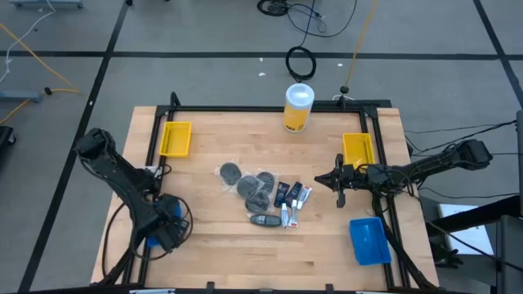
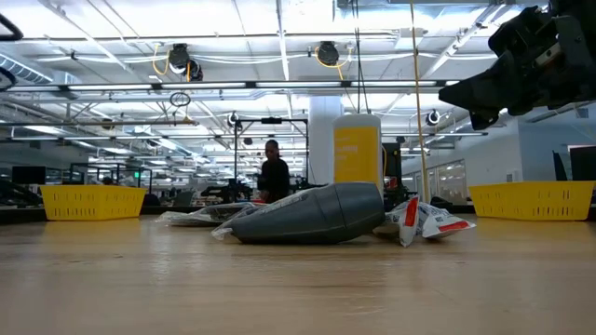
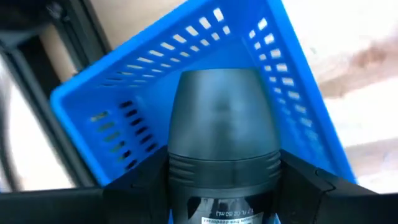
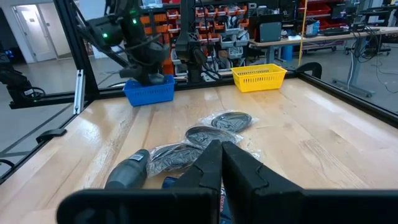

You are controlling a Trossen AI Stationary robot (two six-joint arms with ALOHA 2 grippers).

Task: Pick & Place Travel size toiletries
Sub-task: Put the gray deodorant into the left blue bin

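The toiletries lie in a pile at mid-table: wrapped dark grey discs [image 1: 249,184], a dark grey bottle [image 1: 263,219] lying on its side [image 2: 317,214], dark blue sachets [image 1: 282,193] and white tubes [image 1: 299,194]. My left gripper [image 1: 166,227] is at the near left, over a blue basket [image 3: 155,93], shut on another dark grey bottle [image 3: 224,124]. My right gripper [image 1: 325,180] hovers right of the pile, pointing at it with its fingers shut [image 4: 221,155] and touching nothing. My left gripper pinches the dark grey bottle between its two fingers [image 3: 143,186], at the ribbed band [image 3: 224,165] just behind the cap. The fingers point down from above. The bottle's rounded cap end [image 3: 224,106] points down into the blue basket.
A tall yellow cylinder with a white lid [image 1: 298,108] stands at the far edge. Yellow baskets sit far left [image 1: 176,139] and far right [image 1: 358,149], and a second blue basket [image 1: 369,240] sits near right. A black frame rims the table. A person stands far beyond it [image 2: 273,177].
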